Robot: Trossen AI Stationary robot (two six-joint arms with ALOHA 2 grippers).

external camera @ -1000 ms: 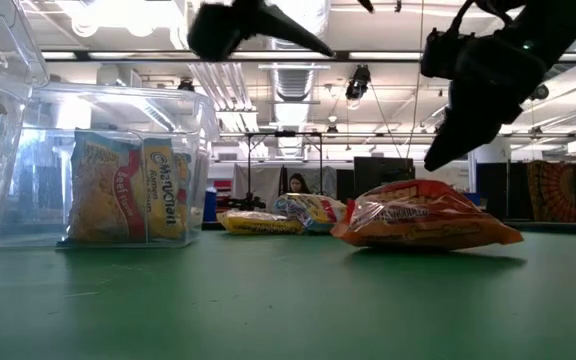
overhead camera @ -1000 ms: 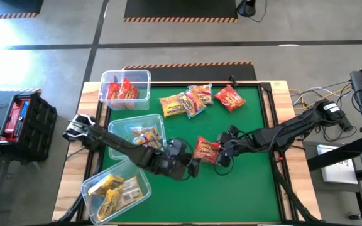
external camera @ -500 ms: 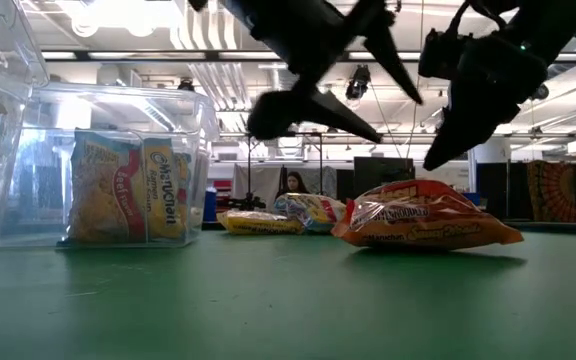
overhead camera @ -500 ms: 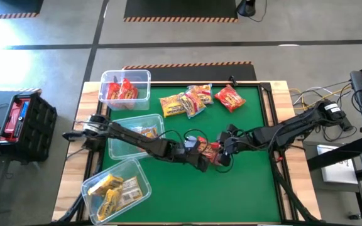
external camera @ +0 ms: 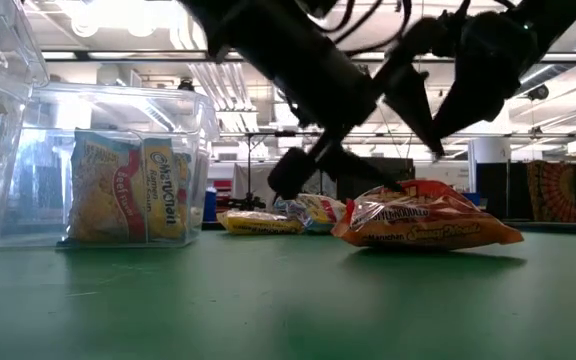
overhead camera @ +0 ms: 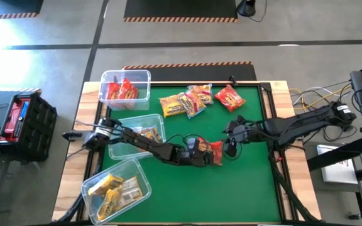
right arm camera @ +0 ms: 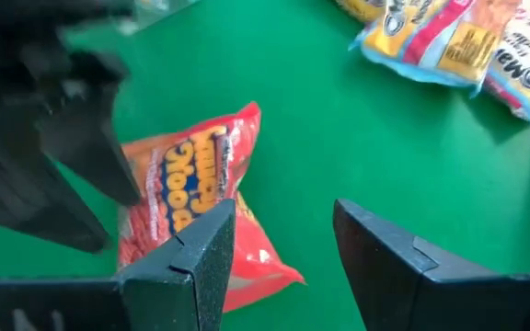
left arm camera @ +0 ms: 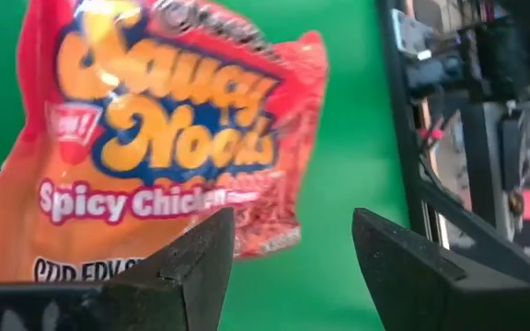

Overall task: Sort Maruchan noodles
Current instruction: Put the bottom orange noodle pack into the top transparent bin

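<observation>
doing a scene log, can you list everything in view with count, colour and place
mat: one, green, covering the table
bins: three, clear, down the mat's left side; far one holds red packets, middle one orange-blue, near one yellow
centre packet: one, red-orange, mid-mat
far packets: a mixed yellow, orange and red cluster, plus one red packet beside it
crate: one, black and red, on the floor left of the table
left hand: open, at the centre packet
right hand: open, just right of that packet

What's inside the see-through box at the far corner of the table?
The clear box holds red noodle packets. They lie piled on each other, so I cannot count them or see what is underneath.
</observation>
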